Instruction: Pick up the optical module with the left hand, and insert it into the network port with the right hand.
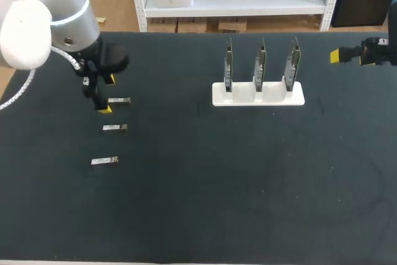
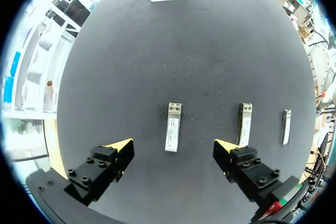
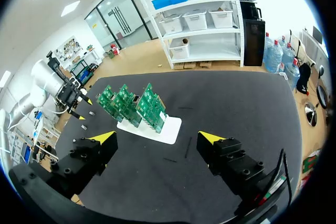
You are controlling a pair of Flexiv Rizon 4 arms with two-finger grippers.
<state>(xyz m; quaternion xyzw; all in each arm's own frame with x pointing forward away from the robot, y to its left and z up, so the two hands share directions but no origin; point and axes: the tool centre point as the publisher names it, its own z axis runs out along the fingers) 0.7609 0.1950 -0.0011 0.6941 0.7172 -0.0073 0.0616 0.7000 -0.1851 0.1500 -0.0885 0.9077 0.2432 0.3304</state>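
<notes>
At the frame's left, the left hand hovers open by the uppermost optical module on the desk. The right hand, also open, sits upper right, apart from the card stand.

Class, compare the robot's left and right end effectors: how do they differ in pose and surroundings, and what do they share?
The left end effector points straight down at the table; the right end effector looks across it at a slant. An optical module lies untouched between the left one's fingers; the right one's frame only bare table, the white card stand well ahead. Both are open, yellow-tipped, holding nothing.
</notes>
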